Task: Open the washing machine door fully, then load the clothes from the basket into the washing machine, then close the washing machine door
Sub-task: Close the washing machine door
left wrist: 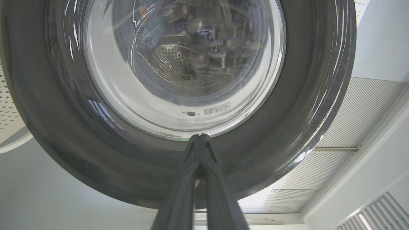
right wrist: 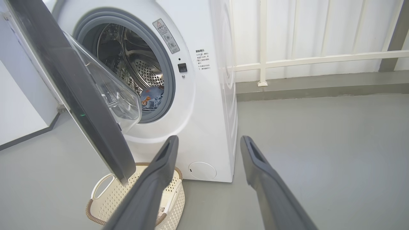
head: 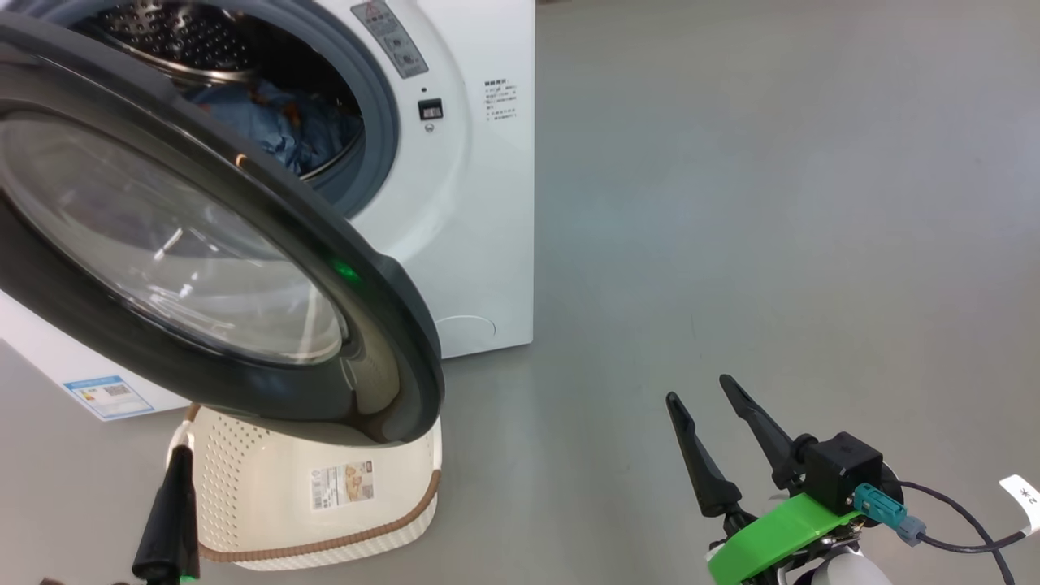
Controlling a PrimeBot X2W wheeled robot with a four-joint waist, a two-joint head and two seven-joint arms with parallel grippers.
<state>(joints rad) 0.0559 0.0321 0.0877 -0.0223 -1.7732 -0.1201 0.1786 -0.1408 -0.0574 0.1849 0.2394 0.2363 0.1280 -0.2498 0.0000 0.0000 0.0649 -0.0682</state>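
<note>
The washing machine (head: 479, 203) stands with its door (head: 382, 325) swung partly out, the black ring and glass bowl hanging over the basket (head: 244, 496). Light-blue clothes (head: 284, 122) lie inside the steel drum, also visible in the right wrist view as clothes (right wrist: 151, 97). The basket (right wrist: 105, 204) shows its label sticker on a bare bottom. My left gripper (head: 180, 455) is shut with nothing in it, just under the door's lower edge; in its wrist view the left gripper (left wrist: 199, 138) points at the door (left wrist: 64, 143) ring. My right gripper (head: 699, 388) is open over the floor, right of the machine (right wrist: 207, 111).
Grey floor spreads wide to the right of the machine. A white railing (right wrist: 262, 60) and wall run behind it. A blue sticker (head: 106, 396) sits low on the machine's left, a round flap (right wrist: 202, 170) low on its right.
</note>
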